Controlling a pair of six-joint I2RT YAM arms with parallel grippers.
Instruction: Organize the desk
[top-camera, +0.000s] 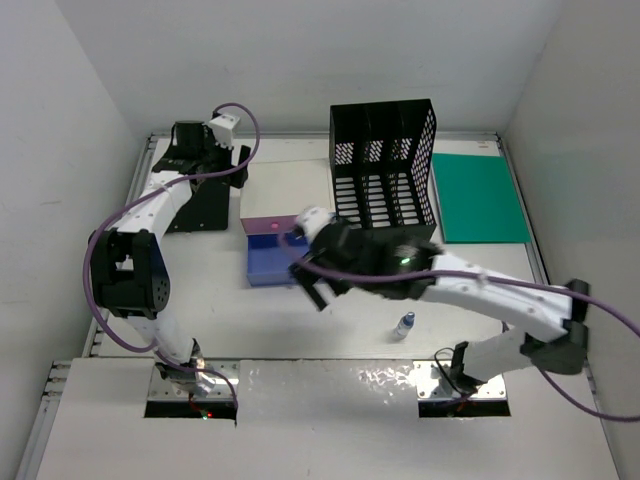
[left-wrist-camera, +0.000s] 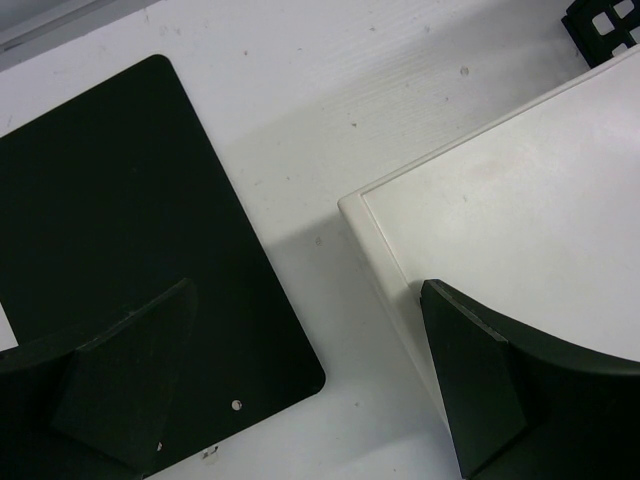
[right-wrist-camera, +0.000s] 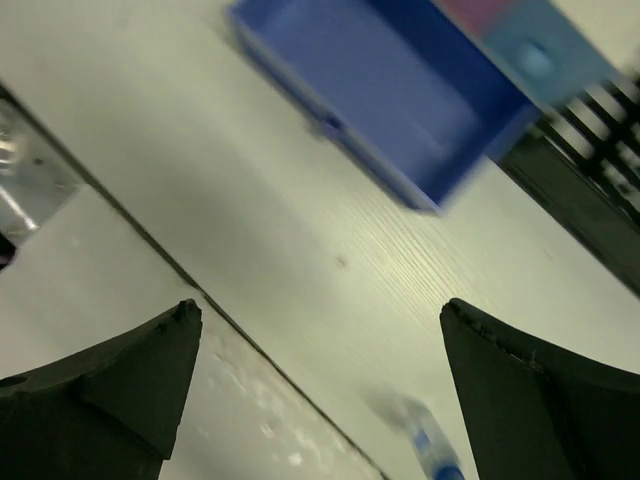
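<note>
The desk (top-camera: 220, 300) is a large white tabletop. It fills the middle of the overhead view, from your arm bases at the bottom edge up to the wall at the top.

Your left gripper (top-camera: 240, 172) sits in the upper left of the overhead view. Its jaws are spread wide and grasp nothing. In the left wrist view it hangs above bare desk, with a flat black board (left-wrist-camera: 120, 220) filling the left of the frame. The white top of a small drawer box (left-wrist-camera: 520, 200) fills the right. The right-hand finger (left-wrist-camera: 480, 390) overlaps the box's near edge, but you cannot tell from here whether it touches.

Your right gripper (top-camera: 312, 287) is at the centre of the overhead view, just below the blue drawer (top-camera: 272, 265), which stands pulled out of the box. Its jaws are released, wide apart and empty. The right wrist view is blurred. It shows the open drawer in the upper middle of the frame and white desk between the two fingers.

A small clear bottle (top-camera: 403, 325) with a blue cap rests on the desk, right of centre and a little below it, apart from the gripper. A black mesh file rack (top-camera: 385, 165) stands at the top centre. A green mat (top-camera: 480, 197) lies flat just to its right.
</note>
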